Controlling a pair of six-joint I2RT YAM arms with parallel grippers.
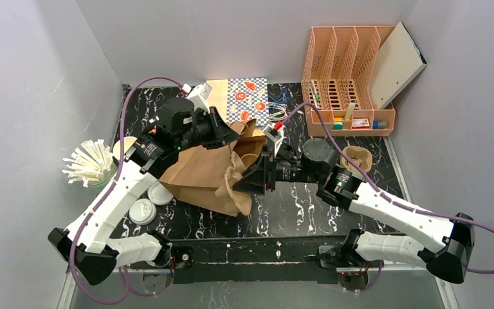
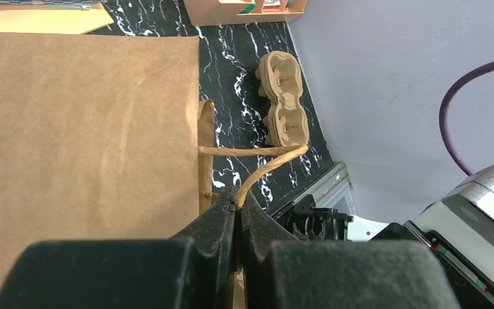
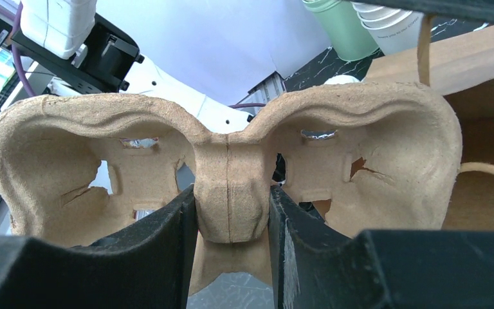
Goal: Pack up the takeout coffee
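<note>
Closest in, your right gripper (image 3: 231, 219) clamps the centre ridge of a moulded pulp cup carrier (image 3: 334, 148), which sits at the mouth of the brown paper bag (image 2: 83, 129). Your left gripper (image 2: 237, 209) is pinched tight on the bag's twine handle (image 2: 264, 170). Loose white cup lids lie beside the left arm. The next move is probably to slide the carrier inside while holding the mouth open.

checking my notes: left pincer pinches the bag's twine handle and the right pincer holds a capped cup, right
Not quite. The right pincer holds a pulp cup carrier by its middle ridge, not a capped cup: right wrist view. The left pincer does pinch the twine handle.
</note>
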